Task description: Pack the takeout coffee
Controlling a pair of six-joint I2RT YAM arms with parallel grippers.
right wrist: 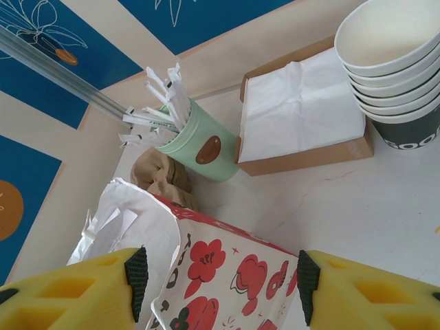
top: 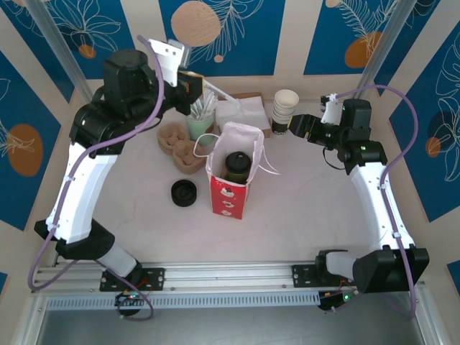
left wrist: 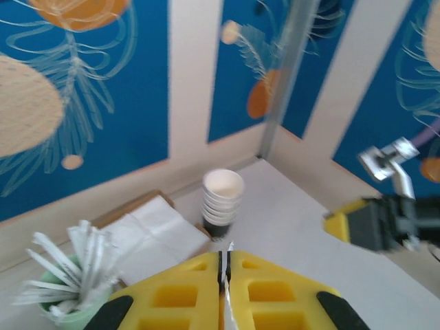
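The takeout coffee [top: 236, 164] stands inside the paper bag [top: 228, 198], so you're nearly done; left fingers [left wrist: 180, 300] pinched together, right fingers [right wrist: 65, 292] wide, empty.

Paper bag [top: 228, 195] looks matt, creased; takeout coffee [top: 236, 164] has a smooth plastic lid.

Bare white tabletop [top: 309, 208] lies open at the lower right and along the bottom of the top view. An upright red-and-white paper bag [top: 231, 183] blocks the centre, with a low stack of black plastic lids [top: 184, 192] just left of it. A brown pulp cup carrier [top: 180, 145], a mint-green cup of wrapped sticks [top: 200, 123], a cardboard tray of white napkins [top: 241, 111] and stacked white paper cups [top: 285, 108] crowd the upper edge.
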